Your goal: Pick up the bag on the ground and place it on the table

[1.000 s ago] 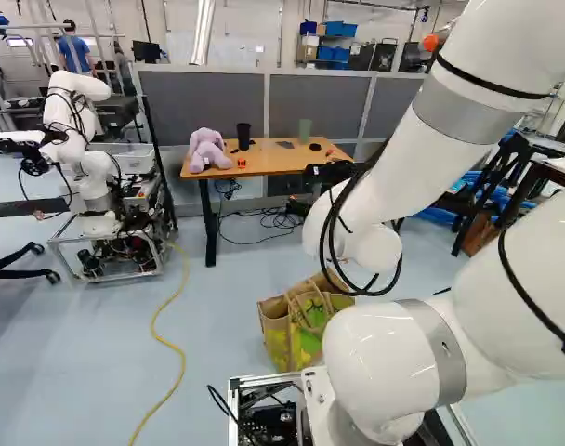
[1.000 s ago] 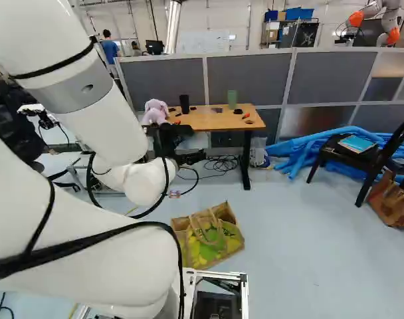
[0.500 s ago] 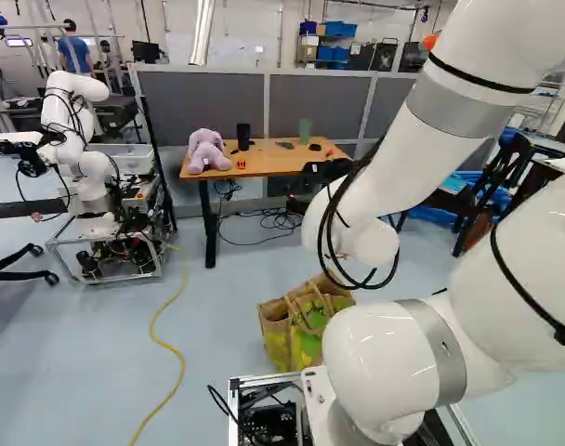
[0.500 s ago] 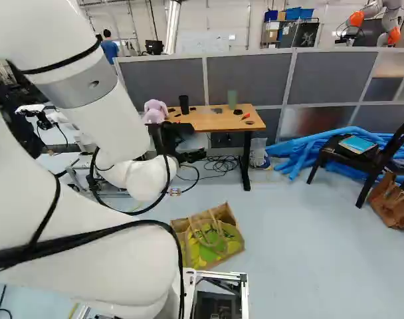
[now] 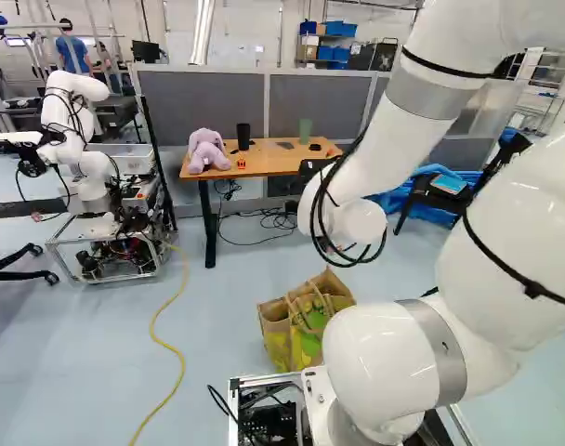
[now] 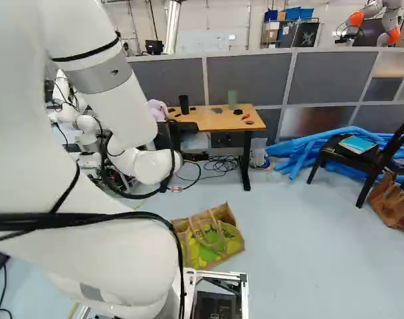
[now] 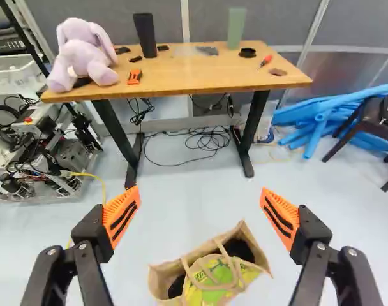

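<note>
In the right base view my gripper (image 6: 194, 157) hangs in the air beyond the bag, in front of the table. In the wrist view the gripper (image 7: 200, 205) stands wide open, its orange pads far apart with nothing held. The tan bag (image 6: 208, 236), printed green and yellow, stands on the floor ahead of the base, its handles looped over the top. Seen from the wrist, the bag (image 7: 210, 271) lies low between the fingers' lines, well below them and apart. The wooden-topped table (image 5: 281, 163) stands farther off, against the grey partitions.
On the table are a purple plush toy (image 7: 82, 54), a black cup (image 7: 145, 35), a green cup (image 7: 236, 27) and small items. Another robot (image 5: 83, 149) stands at the left. Blue tubes (image 6: 298, 153) and a dark chair (image 6: 355, 156) are at the right. A yellow cable (image 5: 166, 339) crosses the floor.
My arm has swung: its upper links shifted leftward in the left base view and rightward in the right base view, carrying the gripper slightly rightward there. Base and bag have not moved.
</note>
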Robot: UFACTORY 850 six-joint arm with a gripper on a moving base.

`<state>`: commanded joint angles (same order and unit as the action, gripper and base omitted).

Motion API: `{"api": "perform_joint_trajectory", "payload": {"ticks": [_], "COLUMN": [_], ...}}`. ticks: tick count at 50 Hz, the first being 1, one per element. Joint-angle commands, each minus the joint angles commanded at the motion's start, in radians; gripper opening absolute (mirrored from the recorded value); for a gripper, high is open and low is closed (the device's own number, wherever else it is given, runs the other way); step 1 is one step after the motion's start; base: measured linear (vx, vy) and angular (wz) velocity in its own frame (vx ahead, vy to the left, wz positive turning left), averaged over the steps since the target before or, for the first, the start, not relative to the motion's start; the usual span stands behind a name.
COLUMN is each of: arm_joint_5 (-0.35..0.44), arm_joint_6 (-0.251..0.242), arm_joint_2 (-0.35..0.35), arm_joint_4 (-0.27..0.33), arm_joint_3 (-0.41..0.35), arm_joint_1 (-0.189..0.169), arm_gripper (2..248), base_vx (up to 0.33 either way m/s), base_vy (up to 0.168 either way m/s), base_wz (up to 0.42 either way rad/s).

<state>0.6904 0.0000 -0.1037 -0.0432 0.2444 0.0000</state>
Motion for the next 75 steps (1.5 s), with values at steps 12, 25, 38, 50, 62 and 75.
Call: {"api": "perform_joint_trajectory", "payload": {"ticks": [12,25,38,50,62,75], "arm_joint_5": [-0.109,-0.227,-0.345,-0.455,-0.564,-0.682], "arm_joint_6": [0.000,0.000,0.000,0.000,0.000,0.000], "arm_joint_2": [0.069,0.178,0.290,0.390,0.484,0.580], "arm_joint_4": [-0.026,-0.055,-0.083,-0.109,-0.135,-0.164], "arm_joint_3": [0.065,0.147,0.232,0.311,0.391,0.477], "arm_joint_1": [0.000,0.000,0.000,0.000,0.000,-0.007], "arm_gripper": [247,247,247,247,247,247], "base_vx": [0.000,0.000,0.000,0.000,0.000,0.000], "base_vy": [0.000,0.000,0.000,0.000,0.000,0.000], "base_wz": [0.000,0.000,0.000,0.000,0.000,0.000]}}
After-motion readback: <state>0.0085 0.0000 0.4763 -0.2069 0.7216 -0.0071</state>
